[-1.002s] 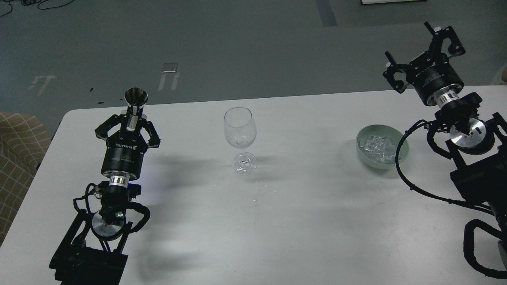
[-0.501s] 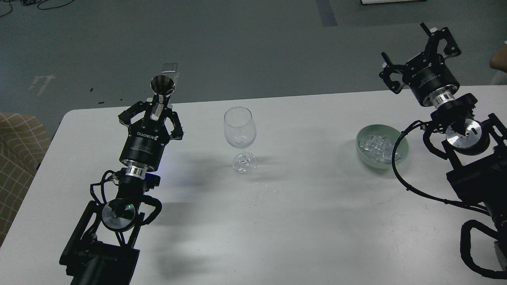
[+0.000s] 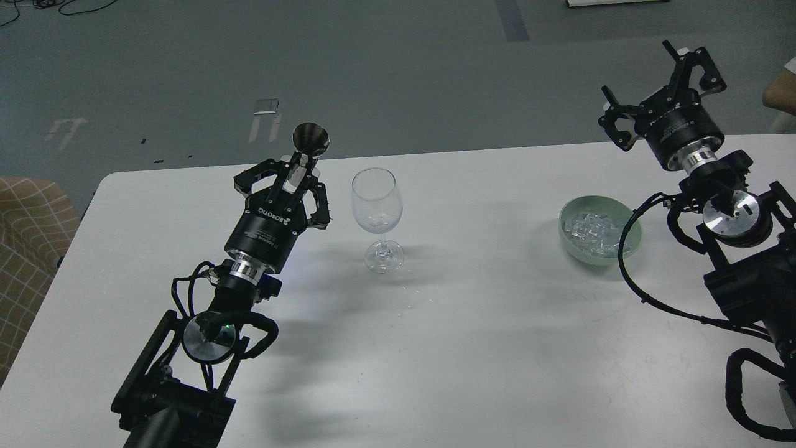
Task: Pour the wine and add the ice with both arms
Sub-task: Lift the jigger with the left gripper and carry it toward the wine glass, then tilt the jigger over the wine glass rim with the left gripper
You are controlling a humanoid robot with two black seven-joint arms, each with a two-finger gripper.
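An empty clear wine glass (image 3: 376,218) stands upright on the white table (image 3: 472,348). My left gripper (image 3: 298,177) is shut on the narrow stem of a shiny metal cone-shaped cup (image 3: 310,140), held up just left of the glass rim with its mouth facing up. A pale green bowl (image 3: 629,229) at the right holds several clear ice cubes (image 3: 591,233). My right gripper (image 3: 659,84) is open and empty, raised beyond the bowl, near the table's far right edge.
A black cable (image 3: 628,274) of the right arm loops over the bowl's right side. A checked cushion (image 3: 31,249) lies past the table's left edge. Grey floor lies beyond the far edge.
My left arm has swung right and forward with the metal cup, from the table's left side to just beside the wine glass. The right arm has barely shifted.
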